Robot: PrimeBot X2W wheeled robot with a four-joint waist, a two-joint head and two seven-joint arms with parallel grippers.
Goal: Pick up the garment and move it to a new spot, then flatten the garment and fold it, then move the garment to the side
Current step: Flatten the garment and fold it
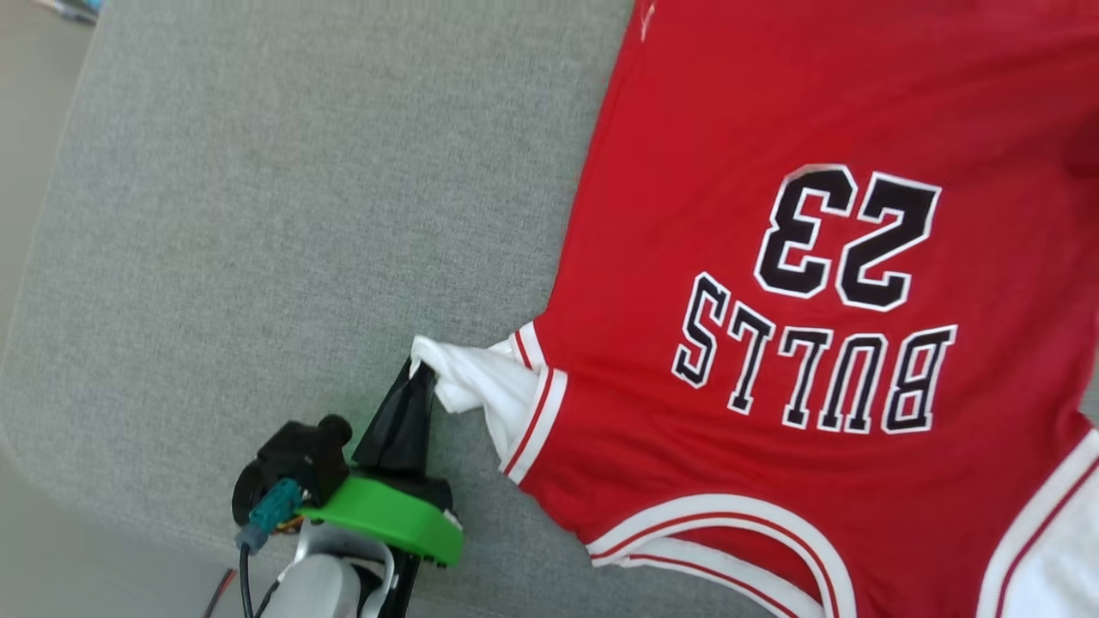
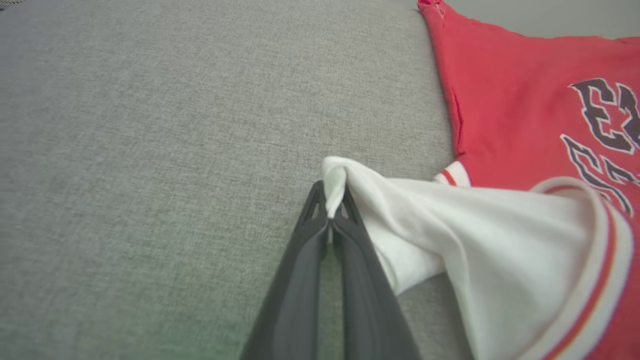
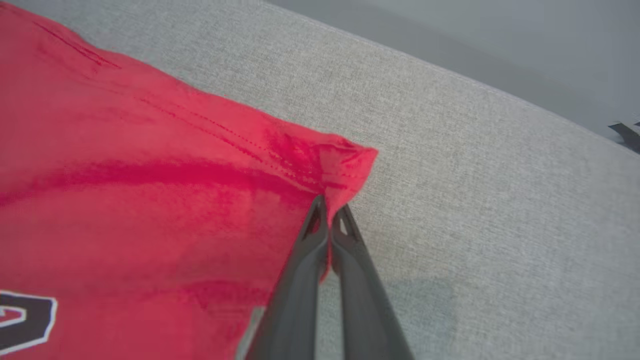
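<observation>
The garment (image 1: 773,257) is a red jersey with white sleeves and a black 23. It lies spread on the grey cushioned surface (image 1: 300,215), filling the right half of the head view. My left gripper (image 1: 418,371) is shut on the tip of the garment's white sleeve (image 1: 468,386) at the lower middle, and the sleeve is drawn out sideways. In the left wrist view my left gripper (image 2: 331,206) pinches that white sleeve (image 2: 450,220). In the right wrist view my right gripper (image 3: 328,212) is shut on a red hem corner of the garment (image 3: 150,200).
The cushion's rounded edge (image 1: 34,257) runs down the left of the head view, with pale floor beyond it. Open grey fabric stretches left of the jersey. Past the cushion's far edge in the right wrist view lies grey floor (image 3: 500,40).
</observation>
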